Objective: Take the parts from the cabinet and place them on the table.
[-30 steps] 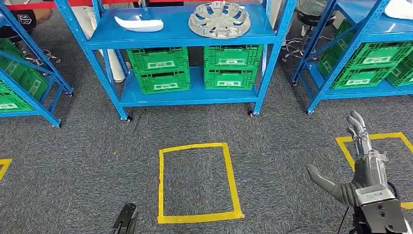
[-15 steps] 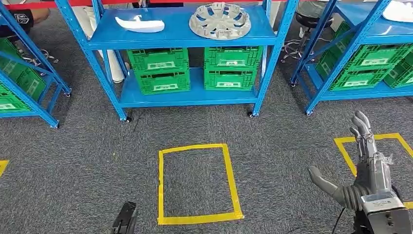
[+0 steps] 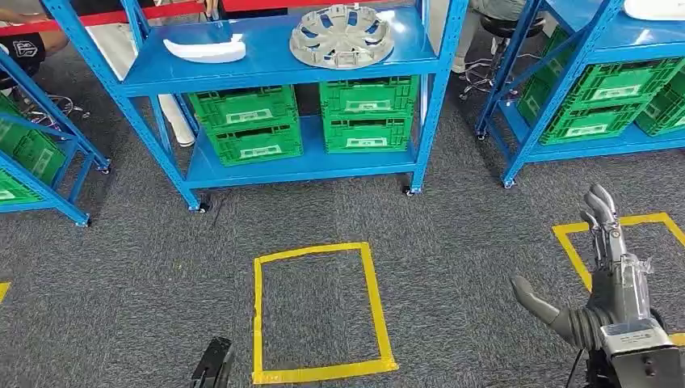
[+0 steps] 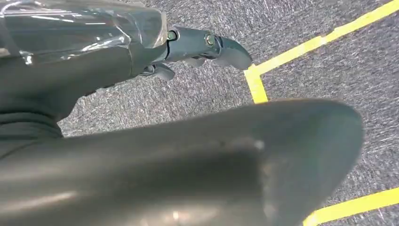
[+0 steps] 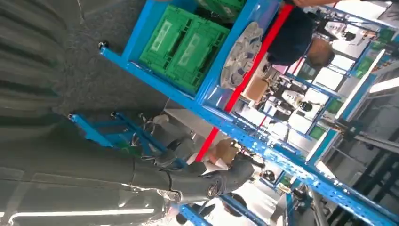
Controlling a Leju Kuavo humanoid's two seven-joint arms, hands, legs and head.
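On the top shelf of the blue cabinet lie a white curved part and a silver wheel cover. My right hand is raised low on the right, fingers stretched out and thumb spread, holding nothing. It is far from the shelf. My left hand hangs at the bottom edge, dark fingers pointing forward. In the left wrist view the left hand is empty above the carpet. The right wrist view looks past the right hand to the wheel cover.
Several green crates fill the cabinet's lower shelves. A yellow tape rectangle marks the grey carpet in front, another yellow rectangle lies at the right. More blue racks with green crates stand on both sides. A person is at the far left.
The whole picture has shifted: cabinet and tape rectangle now sit further left, so the camera has moved. Both hands keep about the same pose and stay empty.
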